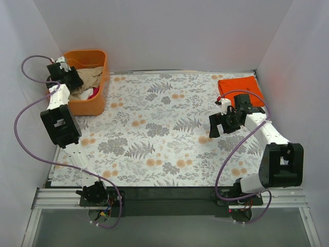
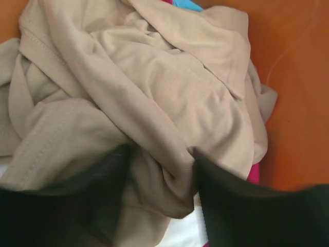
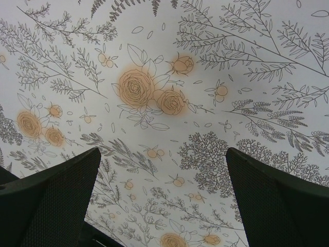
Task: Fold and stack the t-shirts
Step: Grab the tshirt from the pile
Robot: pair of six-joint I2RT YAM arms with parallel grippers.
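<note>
Left gripper (image 2: 160, 150) fingers are right up against the wrist cam, dark and blurry, down inside the orange basket (image 2: 298, 103). They sit apart with a ridge of the tan t-shirt (image 2: 169, 87) bunched between them. Honestly can't tell if they're actually squeezing it or just straddling it. The tan t-shirt is crumpled and covers most of the pile. A sliver of the teal t-shirt (image 2: 186, 5) peeks out at 12 o'clock, a bit of the magenta t-shirt (image 2: 253, 175) at about 4, and some white t-shirt (image 2: 180, 231) at 6.

From the top cam the basket sits at roughly 10 o'clock on the floral table cover (image 1: 154, 128), with the left arm reaching into it.

Right gripper (image 3: 163, 150) is wide open with nothing in it, hanging over bare flower print, around 3 o'clock in the overhead. The orange t-shirt (image 1: 239, 85) lies folded flat at 2 o'clock near the far right corner, just beyond that gripper and not touching it.
</note>
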